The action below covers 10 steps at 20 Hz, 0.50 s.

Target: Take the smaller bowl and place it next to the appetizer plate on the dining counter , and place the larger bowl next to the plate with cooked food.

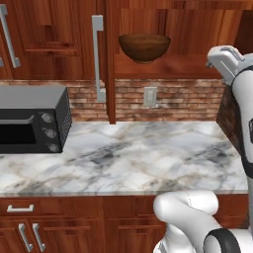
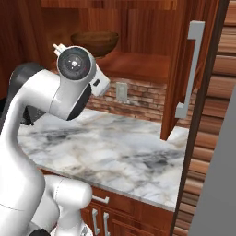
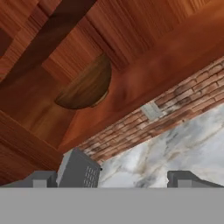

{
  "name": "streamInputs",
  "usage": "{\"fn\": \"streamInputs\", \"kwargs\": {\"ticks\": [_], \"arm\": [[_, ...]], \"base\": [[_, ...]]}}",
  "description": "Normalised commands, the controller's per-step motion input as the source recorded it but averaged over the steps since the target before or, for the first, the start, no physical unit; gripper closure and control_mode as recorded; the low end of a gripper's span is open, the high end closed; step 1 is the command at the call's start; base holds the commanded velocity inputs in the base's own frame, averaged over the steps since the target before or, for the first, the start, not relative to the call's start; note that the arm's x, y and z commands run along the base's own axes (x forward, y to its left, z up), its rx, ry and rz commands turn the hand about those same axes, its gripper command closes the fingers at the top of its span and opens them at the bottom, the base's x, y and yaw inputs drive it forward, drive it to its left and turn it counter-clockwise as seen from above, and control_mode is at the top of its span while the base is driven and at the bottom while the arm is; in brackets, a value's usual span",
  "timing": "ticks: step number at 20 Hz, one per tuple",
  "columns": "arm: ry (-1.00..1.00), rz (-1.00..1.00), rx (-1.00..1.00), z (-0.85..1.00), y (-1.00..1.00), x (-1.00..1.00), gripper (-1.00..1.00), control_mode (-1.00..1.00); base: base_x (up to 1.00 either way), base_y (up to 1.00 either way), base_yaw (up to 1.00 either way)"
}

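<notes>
A dark brown wooden bowl sits upright on an open cabinet shelf above the counter, also visible as the bowl behind my arm's wrist. In the hand view the bowl appears rolled on its side at upper left, well beyond my fingers. My gripper is open, its two dark fingertips spread wide at the bottom with nothing between them. It hangs in the air at about shelf height, short of the shelf, apart from the bowl. With a single bowl in sight I cannot tell whether it is the smaller or the larger one.
A marble counter runs below the shelf, with a black microwave at its left end. A wall outlet sits on the brick backsplash. A cabinet door with a long grey handle stands open at the right.
</notes>
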Motion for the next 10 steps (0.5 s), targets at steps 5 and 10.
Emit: {"fn": "streamInputs", "kwargs": {"ticks": [5, 10], "arm": [[0.09, 0.00, 0.18, 0.32, 0.01, 0.42, -1.00, -1.00], [0.02, 0.00, 0.05, 0.00, 0.01, 0.63, -1.00, -1.00]], "base": [[0.00, 0.00, 0.00], [0.00, 0.00, 0.00]]}}
